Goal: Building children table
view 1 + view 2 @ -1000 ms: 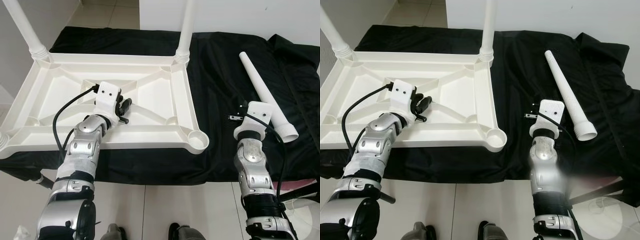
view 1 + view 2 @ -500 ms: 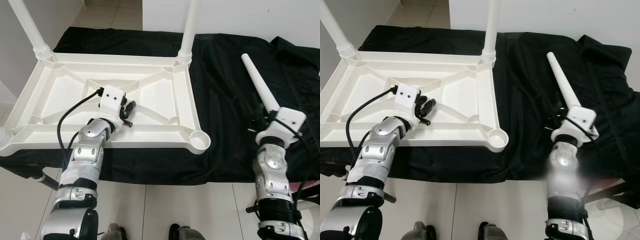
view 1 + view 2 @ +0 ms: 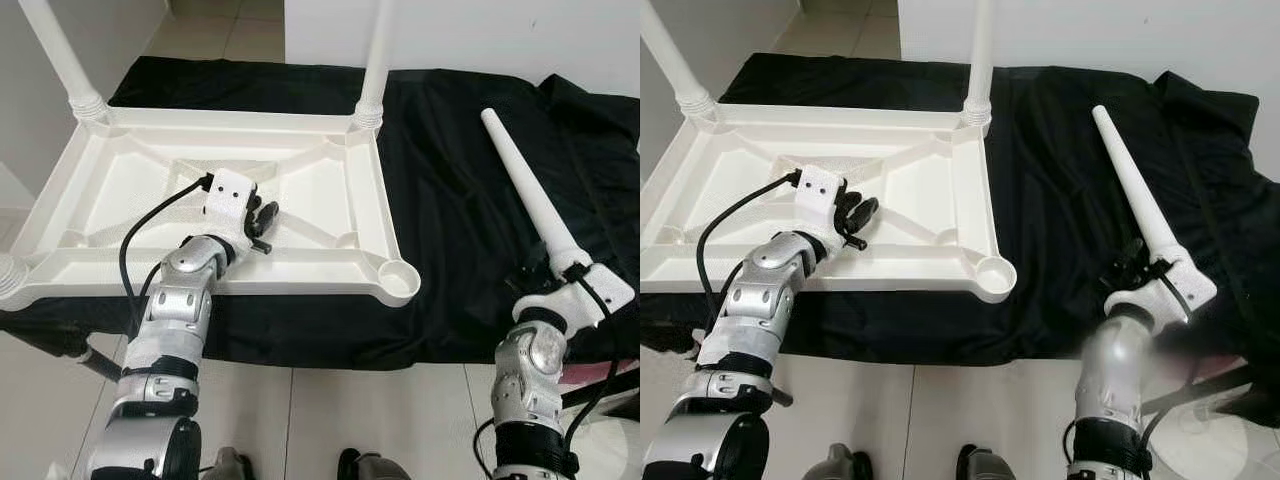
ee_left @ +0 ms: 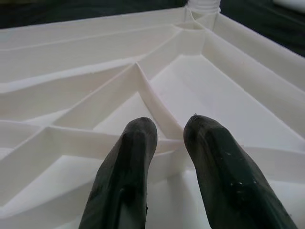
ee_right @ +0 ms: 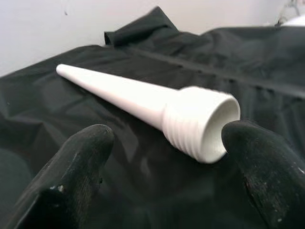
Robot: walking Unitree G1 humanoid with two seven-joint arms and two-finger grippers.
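My right tool (image 5: 162, 157) has its two fingers spread wide apart, and the loose white table leg (image 3: 527, 195) lies on the black cloth (image 3: 450, 180) straight ahead of it, its threaded open end between the fingertips but not gripped. My left tool (image 4: 169, 143) rests inside the upturned white tabletop (image 3: 330, 190), fingers a narrow gap apart with a raised rib just past their tips, holding nothing. Two legs (image 3: 377, 60) already stand at the corners farthest from that tool.

Domestic room interior. Pale tiled floor (image 3: 330, 410) with grout lines; plain white wall (image 3: 480, 35). Black cloth (image 3: 1060, 200) draped over the counter holding white plastic furniture parts.
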